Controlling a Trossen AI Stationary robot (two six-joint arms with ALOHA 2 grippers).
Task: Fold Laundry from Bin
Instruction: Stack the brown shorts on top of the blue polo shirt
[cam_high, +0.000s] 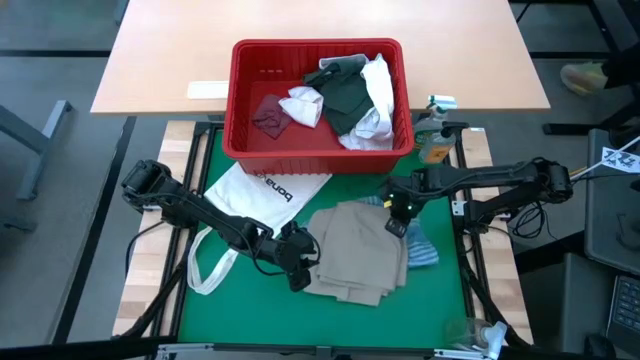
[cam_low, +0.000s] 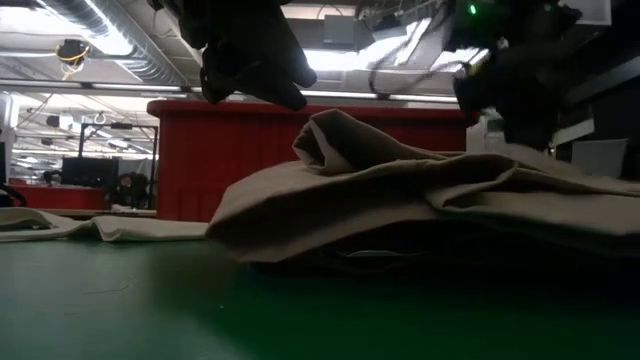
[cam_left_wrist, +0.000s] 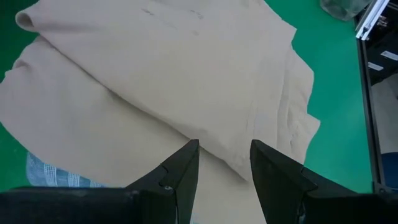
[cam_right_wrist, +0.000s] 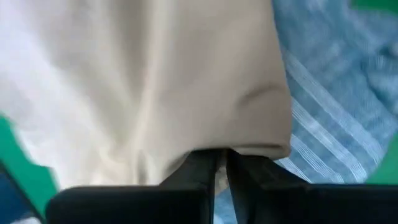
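White tote bag (cam_high: 262, 188) with black lettering is lying flat on the green tabletop (cam_high: 330, 325) at left, straps trailing toward the front edge. Left gripper (cam_high: 297, 262) is hovering at the left front edge of the tan shirt (cam_high: 358, 248), fingers (cam_left_wrist: 180, 174) spread apart, nothing between them; shirt is showing beyond the tips in the left wrist view. Tan shirt is lying rumpled mid-tabletop, one fold standing up in a hump (cam_low: 330, 140) in the low view. Blue-striped cloth (cam_high: 424, 250) is lying under the shirt, sticking out at its right edge. Right gripper (cam_high: 398, 215) is sitting at the shirt's far right corner, fingers (cam_right_wrist: 199, 171) pressed nearly together, pinching the tan shirt's edge, striped cloth just beside. Red bin (cam_high: 318, 152) is standing at the far side of the tabletop, still holding white, dark green-grey and maroon pieces.
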